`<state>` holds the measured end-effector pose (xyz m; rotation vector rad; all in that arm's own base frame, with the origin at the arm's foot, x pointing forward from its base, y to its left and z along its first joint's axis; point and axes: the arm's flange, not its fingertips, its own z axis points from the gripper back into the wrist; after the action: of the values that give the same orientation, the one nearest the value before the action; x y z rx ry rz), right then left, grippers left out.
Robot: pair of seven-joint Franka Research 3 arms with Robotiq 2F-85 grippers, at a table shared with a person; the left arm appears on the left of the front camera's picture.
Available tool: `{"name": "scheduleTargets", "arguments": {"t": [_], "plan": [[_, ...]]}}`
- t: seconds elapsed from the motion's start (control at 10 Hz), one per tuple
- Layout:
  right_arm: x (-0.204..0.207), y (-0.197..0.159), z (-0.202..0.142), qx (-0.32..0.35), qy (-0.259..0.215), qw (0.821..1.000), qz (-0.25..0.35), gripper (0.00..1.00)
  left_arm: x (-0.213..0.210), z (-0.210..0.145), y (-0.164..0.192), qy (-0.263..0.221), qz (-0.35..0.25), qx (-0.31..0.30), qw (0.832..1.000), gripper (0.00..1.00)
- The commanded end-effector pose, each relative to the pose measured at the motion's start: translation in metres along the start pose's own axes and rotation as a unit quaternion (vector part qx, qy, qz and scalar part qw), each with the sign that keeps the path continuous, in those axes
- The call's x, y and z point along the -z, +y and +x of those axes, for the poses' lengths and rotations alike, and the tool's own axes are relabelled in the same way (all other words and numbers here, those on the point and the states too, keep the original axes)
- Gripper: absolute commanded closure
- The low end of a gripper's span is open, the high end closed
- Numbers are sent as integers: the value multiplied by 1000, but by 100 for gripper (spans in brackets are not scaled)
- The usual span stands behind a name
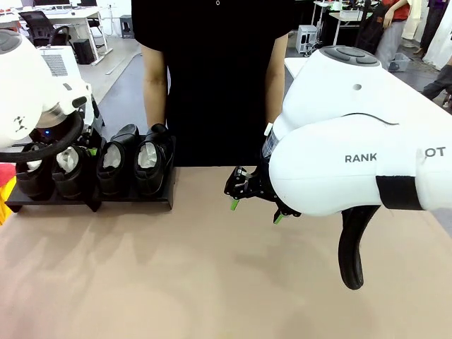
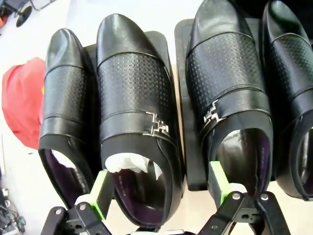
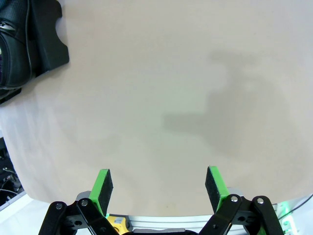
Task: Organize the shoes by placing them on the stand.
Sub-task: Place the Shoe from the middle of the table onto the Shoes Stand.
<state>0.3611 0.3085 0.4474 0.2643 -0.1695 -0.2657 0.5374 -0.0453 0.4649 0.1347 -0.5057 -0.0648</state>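
Tools [image 3: 159, 183] open; four shoes [image 2: 134, 122] on stand [image 1: 127, 201]

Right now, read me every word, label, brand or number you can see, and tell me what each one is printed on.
"RANK": grey letters on the white shell of the right arm, cut off on their left.
"OT": grey letters further along that shell, cut off at the picture's edge.
The four black glossy leather shoes carry no readable text.

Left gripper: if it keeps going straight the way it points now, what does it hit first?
Probably the second shoe from the stand's outer end: the open left gripper straddles its heel opening. Depth is unclear.
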Motion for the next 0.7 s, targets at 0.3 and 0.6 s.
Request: {"name": "scheduleTargets", "arguments": {"t": [0.3,0.6], "plan": [[-3,-1,3,-7,7,1000,5,0,0,2,2,-6,6,3,1000,0],[-3,-1,3,-7,7,1000,5,0,0,2,2,-6,6,3,1000,0]]}}
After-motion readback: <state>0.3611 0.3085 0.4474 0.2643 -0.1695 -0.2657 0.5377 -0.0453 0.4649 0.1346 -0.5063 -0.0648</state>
